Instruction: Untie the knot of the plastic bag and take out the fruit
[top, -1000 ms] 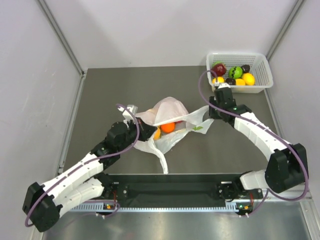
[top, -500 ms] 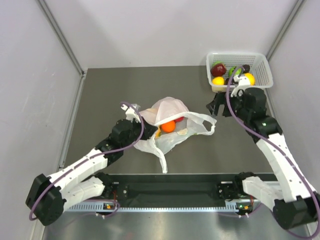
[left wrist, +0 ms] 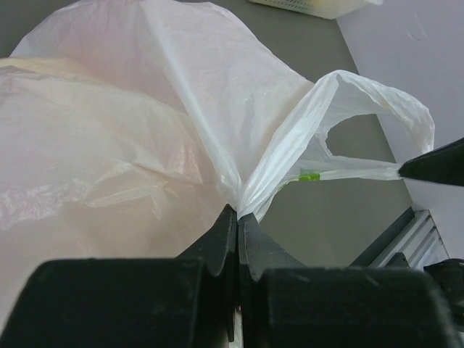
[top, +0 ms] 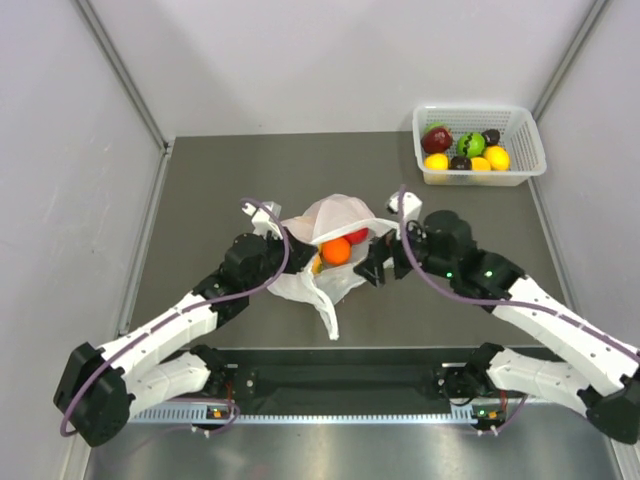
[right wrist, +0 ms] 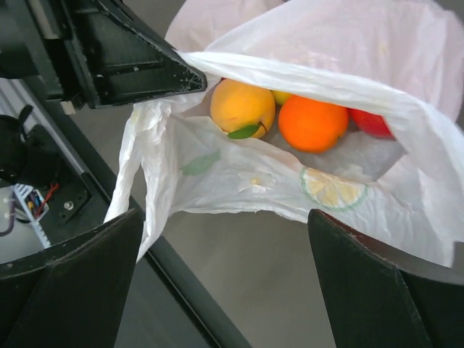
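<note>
The plastic bag (top: pixel 338 214) lies mid-table with its mouth open toward the near side. Inside it are an orange fruit (top: pixel 336 251) and a red fruit (top: pixel 357 236). The right wrist view shows the bag (right wrist: pixel 326 43) holding a yellow-orange fruit with a leaf (right wrist: pixel 243 106), the orange one (right wrist: pixel 312 122) and a red one (right wrist: pixel 371 123). My left gripper (top: pixel 300 256) is shut on the bag's left rim, seen pinched in the left wrist view (left wrist: pixel 238 216). My right gripper (top: pixel 375 264) is open and empty at the mouth's right front (right wrist: pixel 225 254).
A white basket (top: pixel 522 122) at the back right holds a dark red apple (top: pixel 436 138), a green fruit (top: pixel 470 144) and several yellow and dark ones. A black rail (top: pixel 340 385) runs along the near edge. Grey walls enclose the table.
My right arm has swung from near the basket leftward and nearer, to the bag's mouth. The bag's right handle has fallen slack. The left gripper kept its hold.
</note>
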